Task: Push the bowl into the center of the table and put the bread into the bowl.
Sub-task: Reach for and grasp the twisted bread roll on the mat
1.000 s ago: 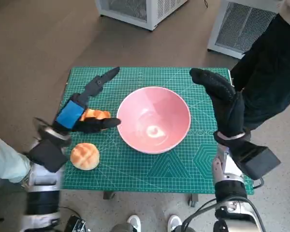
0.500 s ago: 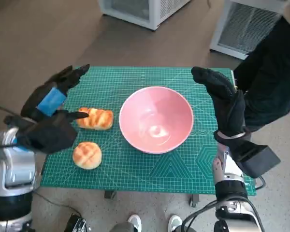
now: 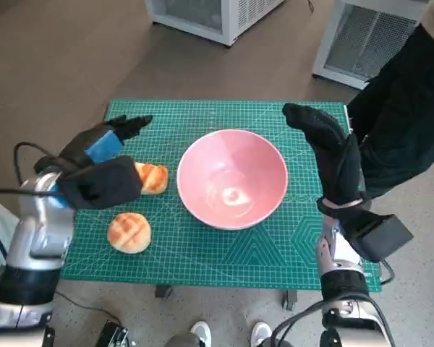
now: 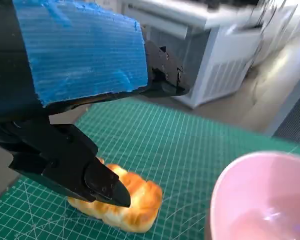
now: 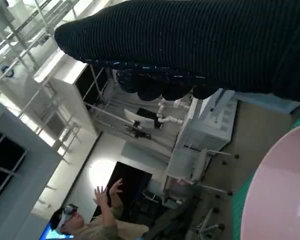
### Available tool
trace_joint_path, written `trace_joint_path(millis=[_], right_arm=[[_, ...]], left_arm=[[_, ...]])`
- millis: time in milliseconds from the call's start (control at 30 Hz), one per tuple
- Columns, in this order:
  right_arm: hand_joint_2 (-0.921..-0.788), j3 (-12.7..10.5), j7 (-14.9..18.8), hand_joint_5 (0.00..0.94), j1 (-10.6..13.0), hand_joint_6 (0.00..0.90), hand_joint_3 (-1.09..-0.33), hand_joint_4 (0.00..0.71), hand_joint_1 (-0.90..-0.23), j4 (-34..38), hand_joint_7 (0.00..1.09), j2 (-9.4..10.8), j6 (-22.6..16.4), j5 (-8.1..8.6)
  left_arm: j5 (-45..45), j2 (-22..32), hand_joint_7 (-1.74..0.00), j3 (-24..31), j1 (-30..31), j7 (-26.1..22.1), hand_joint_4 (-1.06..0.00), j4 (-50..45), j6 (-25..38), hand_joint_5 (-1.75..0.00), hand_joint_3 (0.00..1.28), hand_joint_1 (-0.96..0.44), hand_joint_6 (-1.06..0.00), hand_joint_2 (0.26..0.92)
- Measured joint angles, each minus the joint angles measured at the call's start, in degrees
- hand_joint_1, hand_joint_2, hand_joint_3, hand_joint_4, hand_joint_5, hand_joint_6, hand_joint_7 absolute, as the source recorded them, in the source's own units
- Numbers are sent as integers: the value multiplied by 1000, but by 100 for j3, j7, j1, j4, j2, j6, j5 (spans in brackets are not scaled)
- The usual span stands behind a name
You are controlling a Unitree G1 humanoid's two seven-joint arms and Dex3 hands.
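Bowl (image 3: 232, 178) sits mid-table on the green mat (image 3: 202, 249) in head view; push looks done, bread step is next. My left hand (image 3: 101, 173) hovers over the long loaf (image 3: 152, 177), fingers apart, empty; round bun (image 3: 129, 232) nearby. My right hand (image 3: 333, 155) stands upright beside the bowl, fingers apart, empty. Left wrist view: fingertips (image 4: 107, 187) sit over the loaf (image 4: 125, 206), contact unclear. Next: lower, close on it. Right wrist view: glove (image 5: 200, 55), bowl rim (image 5: 280, 190).

Robotics lab or test room. Shown by: small table covered with a green gridded cutting mat (image 3: 202, 253); brown floor (image 3: 58, 58); white vented equipment cabinets (image 3: 210, 14) standing just beyond the table, one also visible in the left wrist view (image 4: 230, 55). In the right wrist view: white metal racking (image 5: 20, 35), white machine housings (image 5: 200, 145), and a person (image 5: 95, 220) wearing a headset with both hands raised.
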Motion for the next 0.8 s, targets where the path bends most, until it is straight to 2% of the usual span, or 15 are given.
trace_joint_path(millis=[367, 800], right_arm=[[-921, -3, -10, 0, -24, 25, -789, 203, -774, 90, 561, -13, 10, 2], [-921, -9, -4, 0, -27, 20, -793, 200, -762, 133, 565, -10, 60, 70]], left_arm=[[40, -66, -12, -539, -398, 12, -245, 941, -188, -4, 6, 30, -401, 728], [595, -317, -7, -1290, -831, 170, -253, 2133, -232, -3, 2, 52, -418, 722]])
